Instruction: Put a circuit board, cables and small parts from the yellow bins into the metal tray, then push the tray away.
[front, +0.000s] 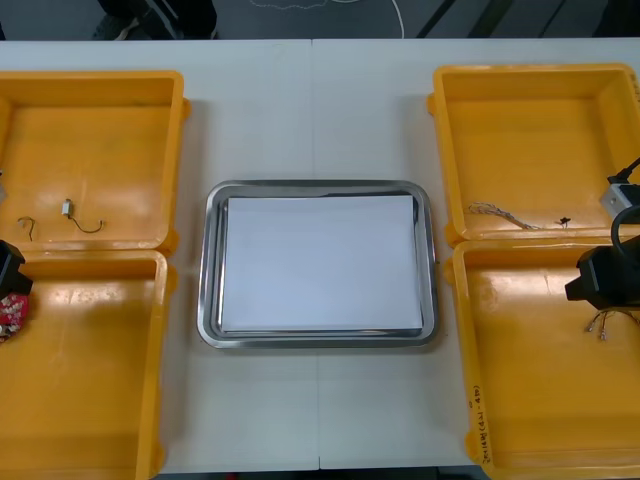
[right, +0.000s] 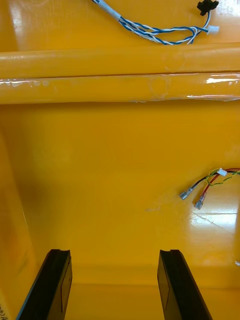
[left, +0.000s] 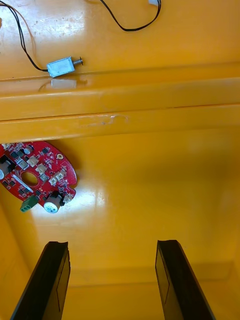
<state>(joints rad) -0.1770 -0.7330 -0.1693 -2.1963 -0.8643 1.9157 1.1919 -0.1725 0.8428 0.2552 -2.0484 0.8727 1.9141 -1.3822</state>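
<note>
**Start of loading.** The metal tray (front: 210, 262), white inside and holding nothing, sits at the middle of the bench (front: 320, 120).

The left gripper (left: 111, 245) hangs over the middle of the near left bin (front: 100, 400), its jaws wide and holding nothing. The round red circuit board (left: 37, 175) lies flat on that bin's floor, ahead of the fingers and off to one side, close under the bin's far wall.

The right gripper (right: 115, 252), jaws likewise wide and bare, hangs over the middle of the near right bin (front: 530, 400). The red and yellow cable (right: 210, 185) lies ahead of it and to one side.

The board looks the likely first pick. The left gripper should probably shift sideways until the board lies between its fingers, then close across the bare rim and spare the raised components. The nearby wall may leave little room for a finger on that side.
</note>
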